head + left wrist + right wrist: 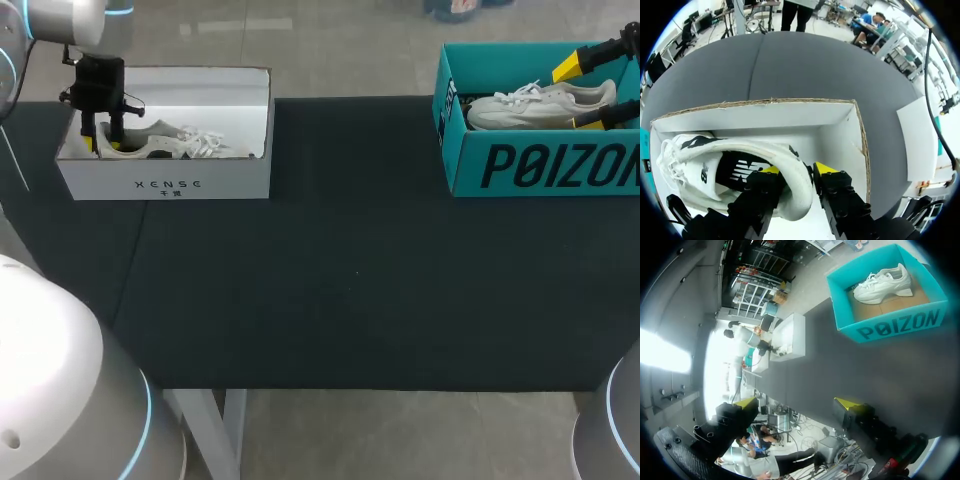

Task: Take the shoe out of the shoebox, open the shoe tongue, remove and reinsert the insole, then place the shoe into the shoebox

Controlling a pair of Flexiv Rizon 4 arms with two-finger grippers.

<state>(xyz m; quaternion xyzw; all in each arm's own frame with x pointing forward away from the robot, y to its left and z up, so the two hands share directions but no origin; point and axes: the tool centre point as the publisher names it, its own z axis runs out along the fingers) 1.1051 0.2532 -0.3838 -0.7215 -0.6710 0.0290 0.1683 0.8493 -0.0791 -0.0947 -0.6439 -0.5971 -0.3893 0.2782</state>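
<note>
Left pincer (pixel 797 170) clamps the heel of white shoe (pixel 700 170) inside white shoebox (pixel 165 180), ten o'clock on tabletop (pixel 350 270). Right pincer (pixel 796 403) gapes wide, empty, by teal box (pixel 900 322) at two o'clock.

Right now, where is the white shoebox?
In the head view, the white shoebox sits at the far left corner of the table, holding a white shoe, with the left gripper inside at its heel.

White box (pixel 165 183): open, at the table's far left.
First shoe (pixel 170 142): white, black lining, inside the white box, heel at its left end.
Teal box (pixel 540 165): open, far right.
Second shoe (pixel 535 103): white, upright inside it, toe leftward.
</note>
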